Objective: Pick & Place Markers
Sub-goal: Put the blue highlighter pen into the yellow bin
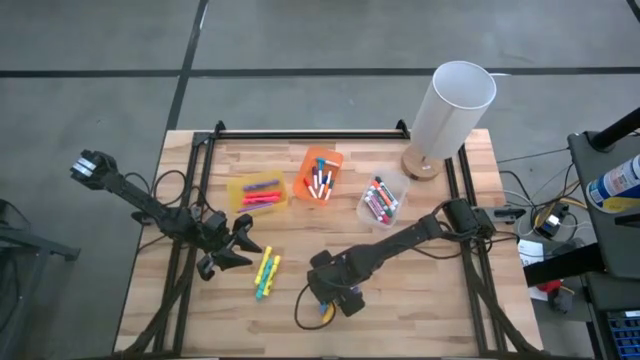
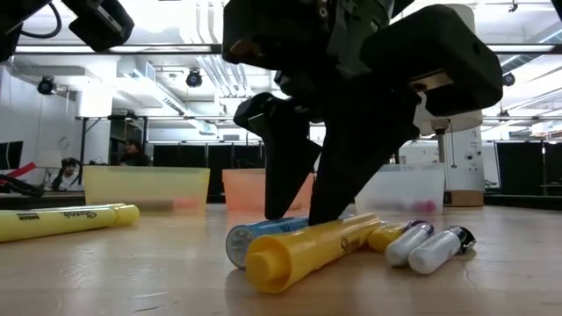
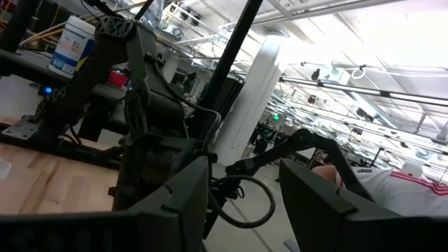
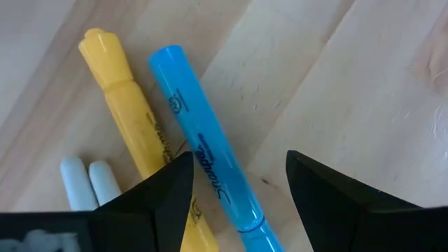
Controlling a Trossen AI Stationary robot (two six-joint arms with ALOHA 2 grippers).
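Left gripper (image 1: 243,243) waited with jaws spread, empty, beside loose yellow markers (image 1: 266,272) on the desk (image 1: 430,290). Right gripper (image 4: 238,183) hung low, jaws apart, blue marker (image 4: 203,140) lying between them, yellow marker (image 4: 133,119) alongside. Best to straddle blue only, then close.

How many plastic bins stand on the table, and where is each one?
3, in a row across the table's far half: a yellow bin on the left, an orange bin in the middle, a clear bin on the right. Each holds markers.
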